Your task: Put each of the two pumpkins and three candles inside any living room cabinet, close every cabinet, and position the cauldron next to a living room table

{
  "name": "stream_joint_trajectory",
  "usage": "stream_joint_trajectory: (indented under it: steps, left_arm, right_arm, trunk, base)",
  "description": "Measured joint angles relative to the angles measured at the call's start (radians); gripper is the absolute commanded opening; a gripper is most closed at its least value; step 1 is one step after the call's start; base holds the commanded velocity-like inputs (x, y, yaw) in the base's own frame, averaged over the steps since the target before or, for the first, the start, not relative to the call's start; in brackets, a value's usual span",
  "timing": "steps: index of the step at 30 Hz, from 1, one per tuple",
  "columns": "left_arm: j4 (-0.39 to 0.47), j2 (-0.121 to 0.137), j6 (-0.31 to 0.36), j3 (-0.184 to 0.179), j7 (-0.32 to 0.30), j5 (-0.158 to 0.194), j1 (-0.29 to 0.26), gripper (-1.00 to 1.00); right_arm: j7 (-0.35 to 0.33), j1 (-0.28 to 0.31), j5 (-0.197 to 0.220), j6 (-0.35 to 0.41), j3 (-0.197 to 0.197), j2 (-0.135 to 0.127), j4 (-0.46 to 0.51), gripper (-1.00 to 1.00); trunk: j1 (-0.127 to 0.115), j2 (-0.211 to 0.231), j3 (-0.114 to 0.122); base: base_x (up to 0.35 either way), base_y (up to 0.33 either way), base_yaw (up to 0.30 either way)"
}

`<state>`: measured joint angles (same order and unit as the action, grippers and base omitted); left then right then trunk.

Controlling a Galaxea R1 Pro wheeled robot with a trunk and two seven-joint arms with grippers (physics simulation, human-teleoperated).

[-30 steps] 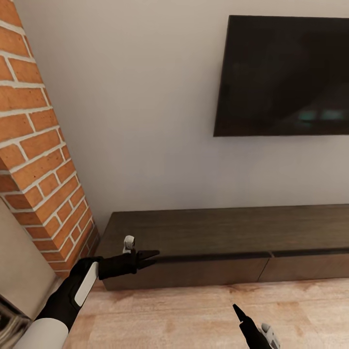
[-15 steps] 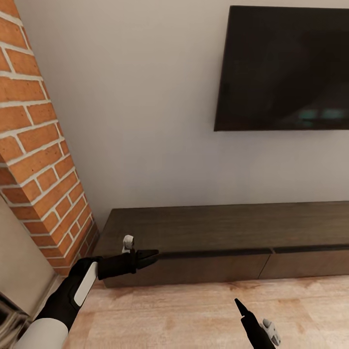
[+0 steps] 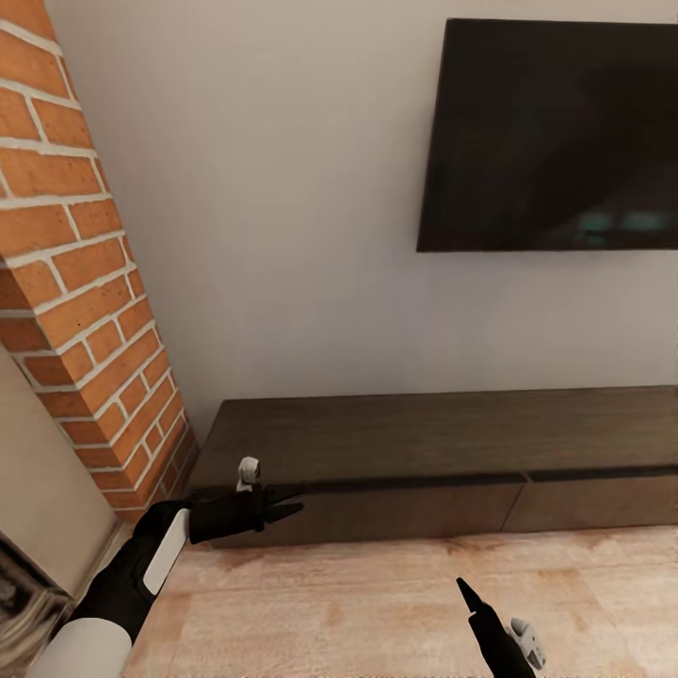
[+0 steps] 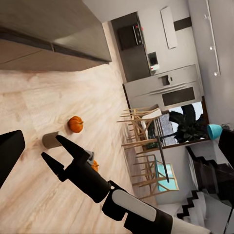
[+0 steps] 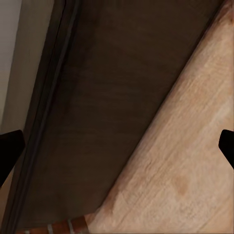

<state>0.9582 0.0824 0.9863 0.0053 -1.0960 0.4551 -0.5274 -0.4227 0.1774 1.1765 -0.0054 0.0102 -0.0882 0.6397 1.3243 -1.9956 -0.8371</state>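
The left end effector (image 3: pixel 282 505) hangs with its 2 black fingers spread wide and nothing between them, just in front of the long, low dark-brown wooden cabinet (image 3: pixel 443 443), at that cabinet's brick-side end. The right end effector (image 4: pixel 58 152) (seen from the left wrist camera) is spread wide and empty, above the pale wooden plank floor (image 3: pixel 377 603), apart from the cabinet's front. The cabinet's flat fronts sit flush and closed. Away from the cabinet, on the floor, lie a small bright-orange ribbed pumpkin (image 4: pixel 75 124), a stubby grey-beige candle (image 4: pixel 50 139) just beside it, and a 2nd orange pumpkin (image 4: pixel 94 165) partly hidden behind the right arm. Above the cabinet hangs a black wall-mounted screen (image 3: pixel 556 132); a red brick column (image 3: pixel 85 311) adjoins it.
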Motion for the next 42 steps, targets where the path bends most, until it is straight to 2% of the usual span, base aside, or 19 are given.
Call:
stream_joint_trajectory:
  steps: [7,28,42]
  left_arm:
    - [0.000,0.000,0.000,-0.001,0.000,-0.001,0.000,1.00]
    - [0.002,0.000,0.000,-0.003,0.000,-0.002,0.000,1.00]
    - [0.002,-0.001,0.000,-0.010,0.000,-0.004,0.000,1.00]
  right_arm:
    - [-0.006,0.000,0.000,-0.011,0.000,0.001,-0.001,1.00]
    - [-0.005,0.000,0.001,-0.044,-0.001,0.005,-0.001,1.00]
    - [-0.010,0.000,0.001,-0.044,-0.001,0.005,0.005,1.00]
  trunk:
    - [0.000,0.000,0.000]
    - [0.000,0.000,0.000]
    - [0.053,-0.098,-0.044]
  base:
    - [-0.117,0.019,0.000]
    - [-0.004,0.001,0.000]
    - [0.000,0.000,0.000]
